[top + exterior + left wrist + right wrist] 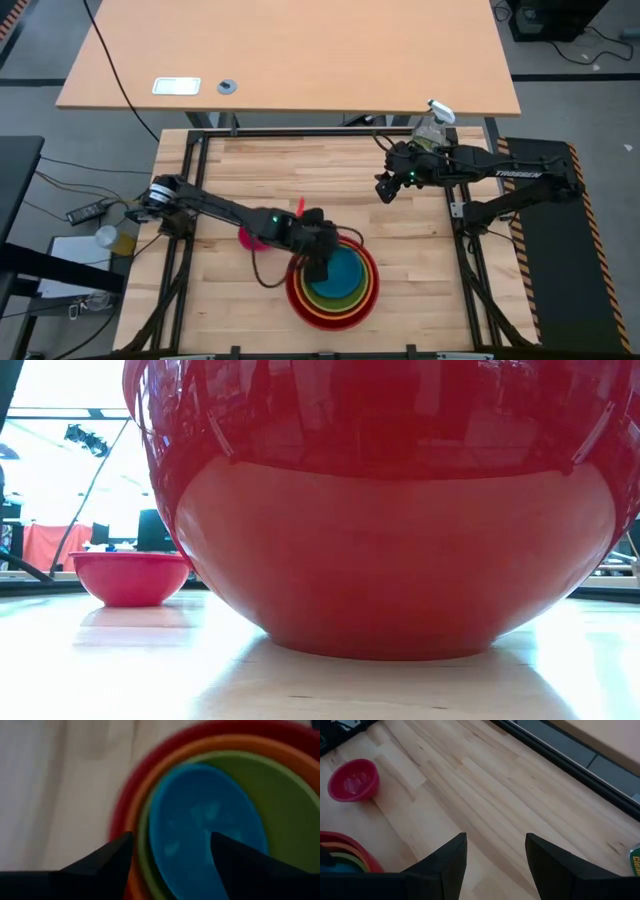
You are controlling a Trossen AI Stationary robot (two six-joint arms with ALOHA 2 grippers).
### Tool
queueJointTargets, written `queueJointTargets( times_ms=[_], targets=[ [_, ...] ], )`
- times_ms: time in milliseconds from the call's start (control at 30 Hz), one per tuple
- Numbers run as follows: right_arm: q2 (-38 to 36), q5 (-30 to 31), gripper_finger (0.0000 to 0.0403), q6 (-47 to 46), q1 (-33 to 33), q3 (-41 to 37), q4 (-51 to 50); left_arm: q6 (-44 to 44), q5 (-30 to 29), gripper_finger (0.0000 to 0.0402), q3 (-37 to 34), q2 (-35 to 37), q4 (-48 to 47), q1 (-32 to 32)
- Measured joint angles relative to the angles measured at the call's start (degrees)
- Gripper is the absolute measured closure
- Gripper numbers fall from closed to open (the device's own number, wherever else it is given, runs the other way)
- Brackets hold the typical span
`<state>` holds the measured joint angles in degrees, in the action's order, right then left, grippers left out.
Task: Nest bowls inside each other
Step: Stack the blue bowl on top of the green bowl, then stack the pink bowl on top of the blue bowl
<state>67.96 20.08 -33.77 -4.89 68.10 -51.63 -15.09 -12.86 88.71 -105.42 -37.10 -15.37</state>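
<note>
The table (400, 210) has a light butcher-block wooden top in a dark metal frame. On it rests a large red bowl (296, 296) near the front edge, other bowls nested inside. A small pink bowl (248, 238) sits just beside it, toward the left.

Blue bowl (343, 276) nested in green, orange, red; pink bowl (353, 780) apart.
</note>
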Motion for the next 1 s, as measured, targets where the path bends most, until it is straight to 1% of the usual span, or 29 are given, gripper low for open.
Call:
queueJointTargets(
  times_ms=[67, 100, 167, 267, 333, 367, 467, 567, 633, 700, 733, 800, 900, 1000],
  targets=[
    [0.00, 0.00, 0.0195, -0.55, 0.01, 0.00, 0.08, 4.21, 0.50, 0.0131, 0.00, 1.38, 0.91, 0.79],
    [0.00, 0.00, 0.0195, -0.63, 0.02, 0.00, 0.17, 7.63, 2.26, 0.0132, 0.00, 2.07, 1.86, 1.11],
    [0.00, 0.00, 0.0195, -0.67, 0.00, 0.00, 0.60, 13.97, 7.71, 0.0137, 0.07, 2.50, 4.11, 1.62],
    [0.12, 0.01, 0.0195, -0.71, 0.00, 0.00, 1.76, 18.18, 12.90, 0.0149, 0.11, 1.44, 4.12, 1.70],
    [0.30, 0.01, 0.0195, -0.71, 0.02, -0.01, 2.65, 19.19, 16.99, 0.0158, 0.11, -0.49, 4.31, 2.18],
    [0.52, 0.02, 0.0195, -0.76, 0.01, -0.02, 2.89, 19.27, 17.28, 0.0162, 0.03, -1.46, 3.78, 2.32],
    [1.51, -0.07, 0.0195, -0.80, 0.07, -0.02, 3.60, 19.31, 15.22, 0.0175, -0.11, -4.10, 3.59, 2.77],
    [2.53, -0.31, 0.0195, -0.91, 0.28, -0.02, 3.99, 19.34, 15.70, 0.0184, -0.07, -6.16, 3.54, 2.81],
    [3.27, -0.54, 0.0195, -0.79, 0.33, -0.02, 4.72, 19.27, 18.03, 0.0189, -0.07, -7.60, 3.04, 2.70],
    [3.87, -0.72, 0.0195, -0.71, 0.33, -0.02, 5.06, 18.92, 21.79, 0.0192, -0.07, -8.73, 2.91, 2.70],
    [4.04, -0.72, 0.0195, -0.69, 0.39, -0.02, 5.64, 18.65, 23.91, 0.0193, -0.07, -8.95, 2.82, 2.70],
    [4.19, -0.83, 0.0195, -0.56, 0.41, -0.02, 6.25, 17.83, 25.45, 0.0195, -0.07, -8.95, 2.49, 2.69],
    [4.22, -0.84, 0.0195, -0.28, 0.42, -0.02, 6.47, 17.86, 25.66, 0.0196, -0.17, -7.74, 2.09, 3.40],
    [4.22, -0.81, 0.0195, 0.21, 0.39, -0.02, 6.48, 18.31, 25.63, 0.0196, -0.01, -4.07, 3.90, 4.42]
  ],
)
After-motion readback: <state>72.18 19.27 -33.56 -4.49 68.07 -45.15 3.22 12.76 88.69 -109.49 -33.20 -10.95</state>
